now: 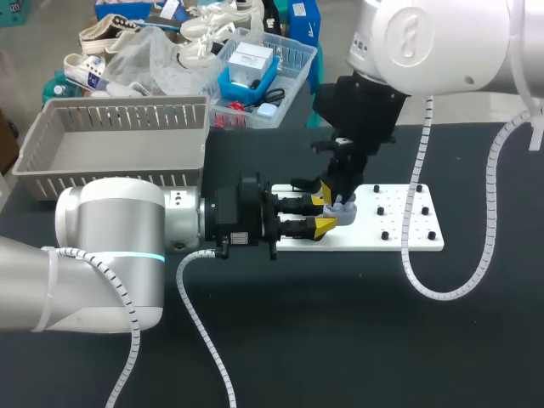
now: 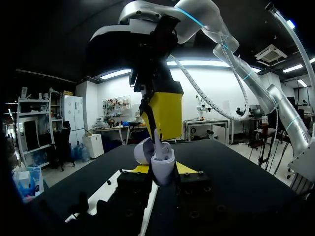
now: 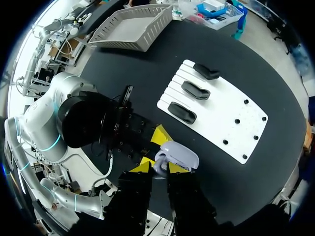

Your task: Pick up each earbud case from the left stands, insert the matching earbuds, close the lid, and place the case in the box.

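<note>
The left gripper (image 1: 325,213) is clamping the open-lidded earbud case (image 2: 162,173) between both yellow tips above the white board (image 1: 399,236), a little left of its middle, while the right gripper (image 3: 158,166), hanging at the case's twelve o'clock, is pinching an earbud (image 2: 157,141) narrowly over it.

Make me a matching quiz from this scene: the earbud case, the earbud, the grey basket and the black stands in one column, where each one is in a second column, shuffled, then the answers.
1. earbud case
2. earbud
3. grey basket
4. black stands

A. on the white board
B. between the fingers of the right gripper
C. at the table's far left
D. in the left gripper, lid open

Pairs: 1-D, 2-B, 3-C, 4-A.
</note>
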Controlling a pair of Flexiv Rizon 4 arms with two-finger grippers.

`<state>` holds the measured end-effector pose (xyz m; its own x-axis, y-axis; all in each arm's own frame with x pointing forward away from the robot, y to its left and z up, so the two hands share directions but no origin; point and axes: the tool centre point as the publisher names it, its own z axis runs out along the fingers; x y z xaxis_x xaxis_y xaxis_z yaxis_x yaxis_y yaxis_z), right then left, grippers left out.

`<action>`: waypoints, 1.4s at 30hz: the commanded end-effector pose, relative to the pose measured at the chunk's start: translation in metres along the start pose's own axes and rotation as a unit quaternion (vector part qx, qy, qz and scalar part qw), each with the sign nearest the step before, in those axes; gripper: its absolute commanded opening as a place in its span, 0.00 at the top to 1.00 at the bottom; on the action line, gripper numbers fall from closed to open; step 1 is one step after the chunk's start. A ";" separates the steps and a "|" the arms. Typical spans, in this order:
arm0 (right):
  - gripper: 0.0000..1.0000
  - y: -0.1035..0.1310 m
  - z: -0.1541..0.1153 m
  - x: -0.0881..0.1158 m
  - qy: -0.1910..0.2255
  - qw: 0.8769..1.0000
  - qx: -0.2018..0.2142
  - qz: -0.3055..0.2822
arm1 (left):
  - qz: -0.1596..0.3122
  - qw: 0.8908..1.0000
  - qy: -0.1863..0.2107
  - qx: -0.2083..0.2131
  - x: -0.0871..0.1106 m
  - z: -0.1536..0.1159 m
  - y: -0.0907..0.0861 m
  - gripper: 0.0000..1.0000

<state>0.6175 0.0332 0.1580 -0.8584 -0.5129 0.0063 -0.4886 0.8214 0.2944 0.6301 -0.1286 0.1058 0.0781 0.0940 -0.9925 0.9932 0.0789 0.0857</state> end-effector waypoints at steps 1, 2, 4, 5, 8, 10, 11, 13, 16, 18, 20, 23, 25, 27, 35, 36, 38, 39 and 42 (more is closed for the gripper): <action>1.00 0.000 0.001 0.003 -0.006 1.000 0.001 0.002 | 0.001 1.000 0.000 -0.003 0.000 0.001 -0.001 1.00; 1.00 -0.001 0.001 0.002 -0.006 1.000 0.001 0.002 | 0.001 1.000 0.000 -0.003 0.000 0.001 -0.001 1.00; 1.00 -0.001 0.001 0.002 -0.007 1.000 0.001 0.002 | 0.001 1.000 0.000 -0.003 0.000 0.001 -0.001 1.00; 1.00 -0.001 0.001 0.002 -0.007 1.000 0.001 0.002 | 0.001 1.000 0.000 -0.003 0.000 0.001 -0.001 1.00; 1.00 -0.001 0.002 0.001 -0.007 1.000 0.000 0.001 | 0.001 1.000 0.000 -0.003 0.000 0.001 -0.001 1.00; 1.00 -0.001 0.002 0.000 -0.007 1.000 -0.001 0.001 | 0.001 1.000 0.000 -0.003 0.000 0.001 -0.001 1.00; 1.00 -0.001 0.002 0.000 -0.007 1.000 -0.001 0.001 | 0.001 1.000 0.000 -0.003 0.000 0.001 -0.001 1.00; 1.00 -0.001 0.003 0.000 -0.007 1.000 -0.002 0.001 | 0.001 1.000 0.000 -0.003 0.000 0.001 -0.001 1.00; 1.00 -0.002 0.003 -0.001 -0.009 1.000 -0.003 0.001 | 0.001 1.000 0.000 -0.003 0.000 0.001 -0.001 1.00; 1.00 -0.002 0.003 -0.001 -0.009 1.000 -0.003 0.002 | 0.001 1.000 0.000 -0.003 0.000 0.001 -0.001 1.00; 1.00 -0.002 0.004 -0.001 -0.009 1.000 -0.004 0.002 | 0.001 1.000 0.000 -0.003 0.000 0.001 -0.001 1.00; 1.00 -0.003 0.004 -0.001 -0.008 1.000 -0.004 0.001 | 0.001 1.000 0.000 -0.003 0.000 0.001 -0.001 1.00; 1.00 -0.003 0.005 -0.002 -0.007 1.000 -0.004 0.000 | 0.001 1.000 0.000 -0.003 0.000 0.001 -0.001 1.00; 1.00 -0.003 0.006 -0.002 -0.005 1.000 -0.004 0.000 | 0.001 1.000 0.000 -0.003 0.000 0.001 -0.001 1.00; 1.00 -0.003 0.007 -0.001 0.004 1.000 -0.002 -0.007 | 0.001 1.000 0.000 -0.003 0.000 0.001 -0.001 1.00; 1.00 -0.003 0.008 -0.001 0.005 1.000 -0.001 -0.008 | 0.001 1.000 0.000 -0.003 0.000 0.001 -0.001 1.00; 1.00 -0.003 0.008 -0.001 0.006 1.000 0.001 -0.009 | 0.001 1.000 0.000 -0.003 0.000 0.001 -0.001 1.00; 1.00 -0.002 0.008 -0.001 0.006 1.000 0.001 -0.008 | 0.001 1.000 0.000 -0.003 0.000 0.001 -0.001 1.00; 0.77 -0.002 0.008 -0.001 0.006 1.000 0.002 -0.007 | 0.001 1.000 0.000 -0.003 0.000 0.001 -0.001 1.00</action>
<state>0.6176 0.0330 0.1496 -0.8490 -0.5283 0.0109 -0.5024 0.8134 0.2932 0.6299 -0.1289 0.1058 0.0781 0.0939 -0.9925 0.9932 0.0785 0.0856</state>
